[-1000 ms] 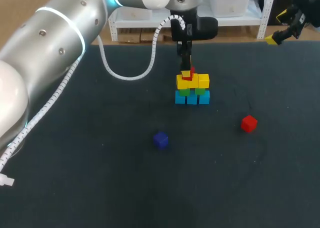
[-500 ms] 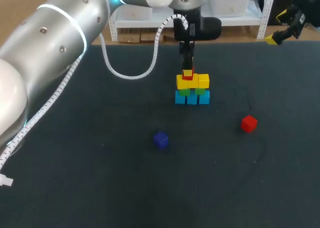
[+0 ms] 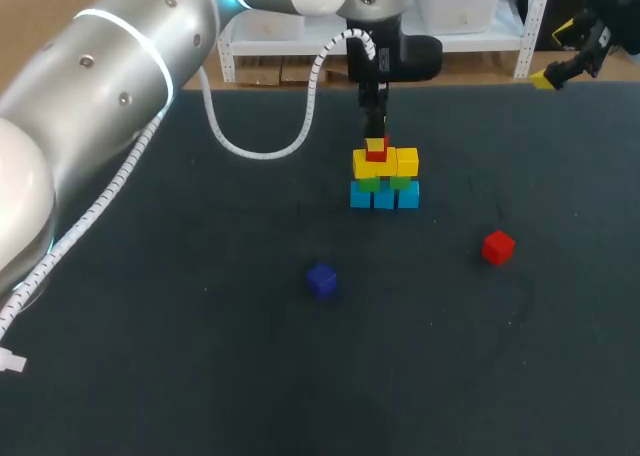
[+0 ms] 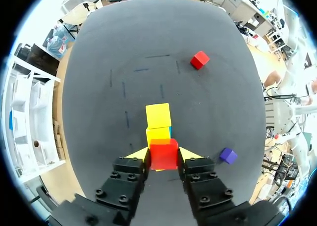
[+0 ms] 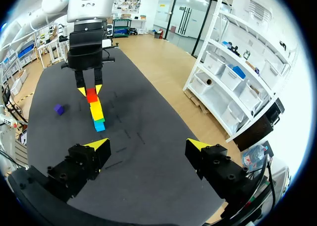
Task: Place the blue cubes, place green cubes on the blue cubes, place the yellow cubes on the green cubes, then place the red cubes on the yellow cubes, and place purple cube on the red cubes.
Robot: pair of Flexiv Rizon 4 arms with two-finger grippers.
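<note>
Left pincer (image 4: 164,155) edged right, red cube (image 4: 164,150) seemingly clasped, wrist and head views

Right gripper (image 5: 148,145): nearest the viewer, its two yellow-tipped fingers spread wide with nothing between them, above the table's near end.
Table (image 5: 148,112): dark mat carrying a few short line marks (image 5: 130,133).
Left arm (image 5: 88,32): descends upright at the far end of the table.
Left gripper (image 5: 89,90): yellow tips clasp a red cube (image 5: 91,95) from two sides.
Stack (image 5: 97,114): seen as one column beneath the red cube, yellow over green over blue.
Purple cube (image 5: 59,109): alone on the mat, near the stack but apart from it.
</note>
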